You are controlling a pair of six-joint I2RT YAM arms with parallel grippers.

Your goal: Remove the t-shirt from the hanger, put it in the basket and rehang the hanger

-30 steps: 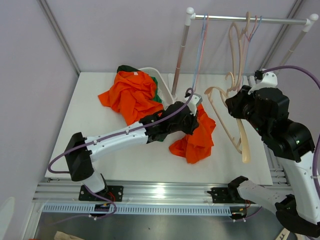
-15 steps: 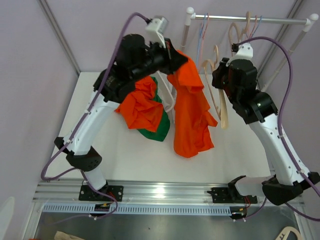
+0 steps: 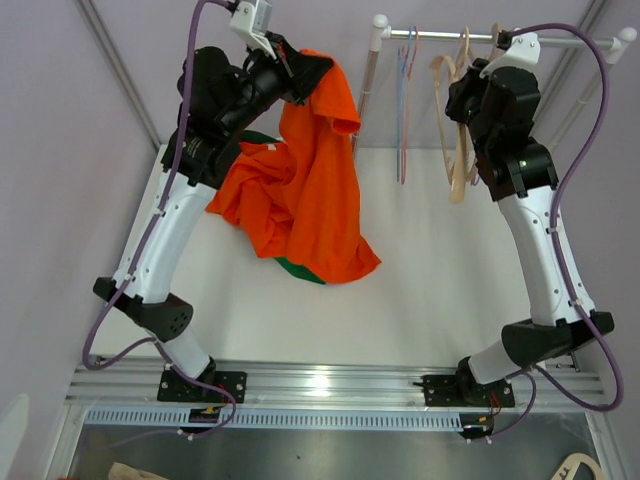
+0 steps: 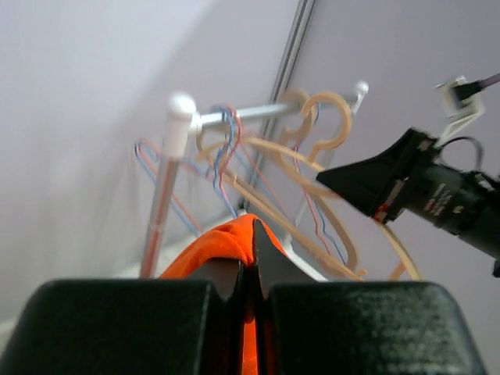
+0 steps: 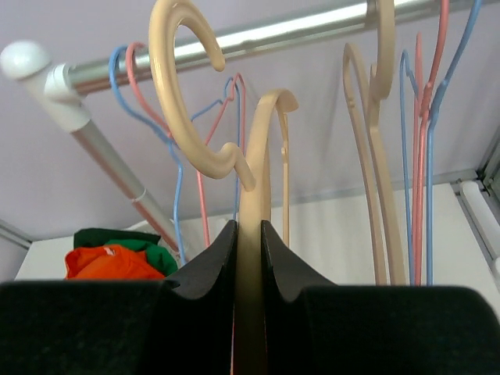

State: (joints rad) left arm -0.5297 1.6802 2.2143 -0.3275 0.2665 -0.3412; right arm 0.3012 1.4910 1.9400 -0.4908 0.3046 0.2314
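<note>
The orange t-shirt [image 3: 325, 180] hangs free from my left gripper [image 3: 305, 68], which is raised high at the back left and shut on a fold of it [image 4: 226, 246]. Its lower hem reaches down to the table. My right gripper [image 3: 468, 95] is raised at the back right and is shut on a bare beige hanger [image 3: 456, 175]. In the right wrist view the jaws [image 5: 249, 234] clamp one of the hanger's arms, and its hook is just in front of the rail [image 5: 258, 35]. Shirt and hanger are well apart.
A pile of orange and green clothes [image 3: 250, 190] lies on the table at the back left, partly hidden by the hanging shirt. The clothes rail [image 3: 500, 38] at the back right carries blue and pink wire hangers [image 3: 403, 110] and more beige ones [image 5: 375, 156]. Wall frame posts stand on both sides.
My left gripper lifted the orange t-shirt off the table, up and to the left. My right gripper carried the bare hanger up and back to the rail.
</note>
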